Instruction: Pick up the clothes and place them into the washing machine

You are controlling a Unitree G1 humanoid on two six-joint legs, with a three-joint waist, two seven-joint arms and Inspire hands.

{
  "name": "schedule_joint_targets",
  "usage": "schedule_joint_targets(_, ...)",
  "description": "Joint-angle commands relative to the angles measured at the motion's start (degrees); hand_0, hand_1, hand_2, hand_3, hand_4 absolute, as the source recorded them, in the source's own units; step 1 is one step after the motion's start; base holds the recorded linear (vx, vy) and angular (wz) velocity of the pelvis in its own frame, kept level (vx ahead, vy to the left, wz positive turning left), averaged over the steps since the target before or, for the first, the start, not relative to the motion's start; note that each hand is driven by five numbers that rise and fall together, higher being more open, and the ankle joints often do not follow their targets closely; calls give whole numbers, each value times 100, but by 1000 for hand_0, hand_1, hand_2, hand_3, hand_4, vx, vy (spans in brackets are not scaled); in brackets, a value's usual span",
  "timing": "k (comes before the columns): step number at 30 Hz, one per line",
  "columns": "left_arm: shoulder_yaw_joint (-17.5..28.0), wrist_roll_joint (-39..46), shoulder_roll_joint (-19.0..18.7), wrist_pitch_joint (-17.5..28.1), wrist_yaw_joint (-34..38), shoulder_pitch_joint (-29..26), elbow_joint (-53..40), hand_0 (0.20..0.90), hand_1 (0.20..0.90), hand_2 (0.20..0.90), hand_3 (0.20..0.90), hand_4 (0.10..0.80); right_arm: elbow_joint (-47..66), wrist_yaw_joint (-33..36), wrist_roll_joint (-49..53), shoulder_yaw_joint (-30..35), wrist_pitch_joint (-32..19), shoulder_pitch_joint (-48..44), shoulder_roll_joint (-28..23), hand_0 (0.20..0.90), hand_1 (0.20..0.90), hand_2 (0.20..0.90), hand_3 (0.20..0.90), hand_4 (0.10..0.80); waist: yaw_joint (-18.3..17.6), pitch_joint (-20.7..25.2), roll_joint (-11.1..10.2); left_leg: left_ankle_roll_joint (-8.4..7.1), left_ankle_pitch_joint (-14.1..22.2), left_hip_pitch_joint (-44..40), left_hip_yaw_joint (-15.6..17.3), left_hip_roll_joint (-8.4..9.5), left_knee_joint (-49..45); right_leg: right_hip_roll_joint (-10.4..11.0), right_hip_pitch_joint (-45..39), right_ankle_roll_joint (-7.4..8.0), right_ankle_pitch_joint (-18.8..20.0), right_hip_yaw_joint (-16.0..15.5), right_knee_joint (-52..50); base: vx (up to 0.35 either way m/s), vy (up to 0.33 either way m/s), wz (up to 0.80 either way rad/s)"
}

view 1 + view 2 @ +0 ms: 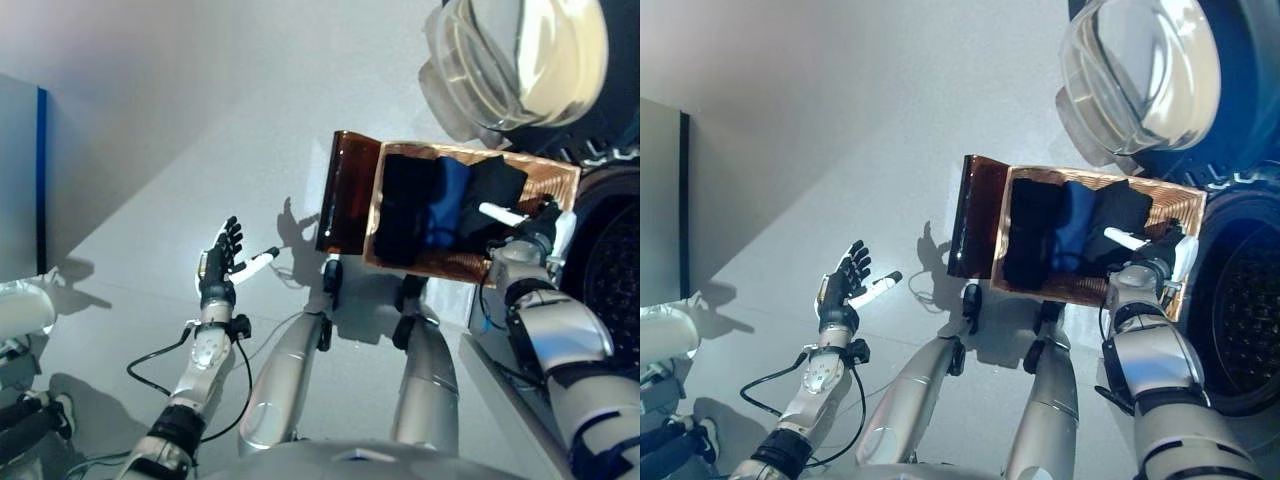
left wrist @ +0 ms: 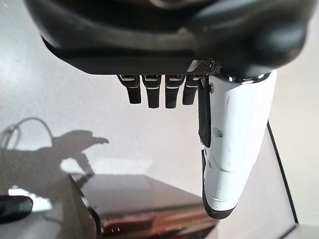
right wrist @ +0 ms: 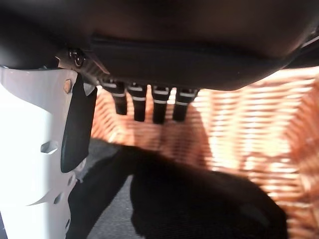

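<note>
The shallow wicker basket (image 1: pixel 548 182) rests on a low dark brown box (image 1: pixel 345 190) beside the washing machine. It holds a black cloth (image 1: pixel 408 212), a blue cloth (image 1: pixel 452 195) and another black cloth (image 1: pixel 497 185). My right hand (image 1: pixel 535 232) hovers over the basket's near right corner, open, with its white-covered thumb (image 1: pixel 500 213) pointing across the clothes. In the right wrist view its straight fingers (image 3: pixel 147 102) stand above the wicker, and a black cloth (image 3: pixel 199 199) lies below them, untouched. My left hand (image 1: pixel 218 268) is open and empty over the floor, left of the box.
The washing machine's round glass door (image 1: pixel 520 60) stands open above the basket, and its dark drum (image 1: pixel 612 270) opens on the right. A grey cabinet with a blue edge (image 1: pixel 22 180) stands at far left, with a white object (image 1: pixel 22 310) below it.
</note>
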State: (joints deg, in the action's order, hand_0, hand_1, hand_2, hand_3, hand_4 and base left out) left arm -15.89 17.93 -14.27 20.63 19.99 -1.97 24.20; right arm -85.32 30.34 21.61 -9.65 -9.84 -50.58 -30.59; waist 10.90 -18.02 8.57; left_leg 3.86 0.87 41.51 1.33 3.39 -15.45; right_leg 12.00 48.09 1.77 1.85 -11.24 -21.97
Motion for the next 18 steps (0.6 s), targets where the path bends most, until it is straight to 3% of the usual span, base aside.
schedule_joint_targets(1,210,11,-232,503,265,310,-753,900,900,900,900,800,-52,291,-208,-555,-113,-353,-553,900,900,900,900,800,65,204,358,-509,292,324,-190,-1,-207,14,-182,319,-867,184,-500,3,20,4)
schedule_joint_targets(9,113,56,-266,483,281,336,-811,900,900,900,900,800,-116,322,-405,-681,-37,-480,-474,900,900,900,900,800,174,181,390,-537,196,482,-345,62,-178,58,-71,319,-916,104,-623,-2,-7,4)
schedule_joint_targets(10,114,56,-266,480,280,338,-815,900,900,900,900,800,-118,321,-406,-682,-36,-481,-474,505,505,505,505,518,171,185,391,-537,195,487,-349,64,-180,60,-67,319,-918,100,-626,-11,-12,17)
schedule_joint_targets(11,98,42,-278,471,260,351,-837,900,900,900,900,800,-194,315,-467,-698,26,-503,-483,200,200,200,200,300,191,189,409,-541,177,509,-370,79,-172,74,-45,317,-933,80,-654,-7,8,20)
schedule_joint_targets(18,94,-45,-275,443,335,420,-834,900,900,900,900,800,-349,414,-688,-670,153,-467,-536,200,200,200,200,300,292,228,493,-546,112,541,-418,141,-148,131,-7,311,-949,52,-715,2,12,9)
